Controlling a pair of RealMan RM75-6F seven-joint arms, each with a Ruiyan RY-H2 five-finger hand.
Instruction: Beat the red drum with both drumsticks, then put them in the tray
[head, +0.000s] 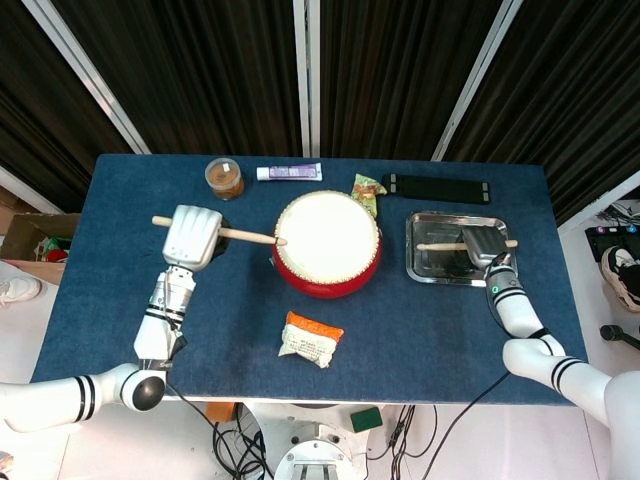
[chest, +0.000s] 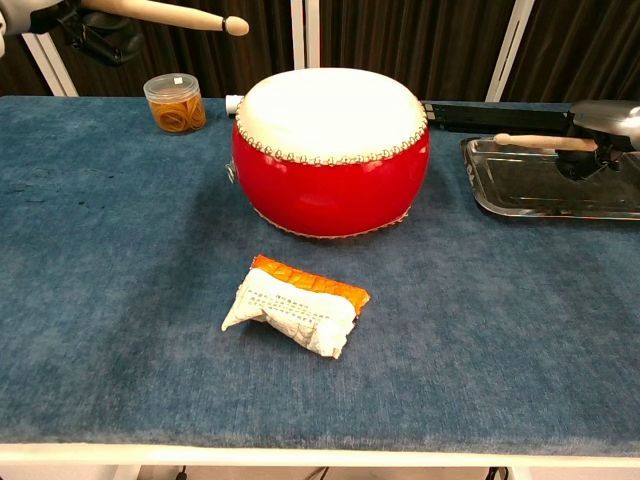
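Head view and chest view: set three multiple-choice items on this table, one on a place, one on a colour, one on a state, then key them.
1. Where is the right hand?
A. over the metal tray
B. over the red drum
C. beside the jar

2. What colour is the cloth on the table?
A. green
B. blue
C. white

3. What is the left hand doing?
A. lying open on the cloth
B. pressing the white-and-orange packet
C. holding a wooden drumstick

Key: 1 A, the head view shows it above the tray with its own wooden stick. 2 B, both views show blue cloth. 3 C, the stick runs through the hand, its tip at the edge of the red drum with the white skin.
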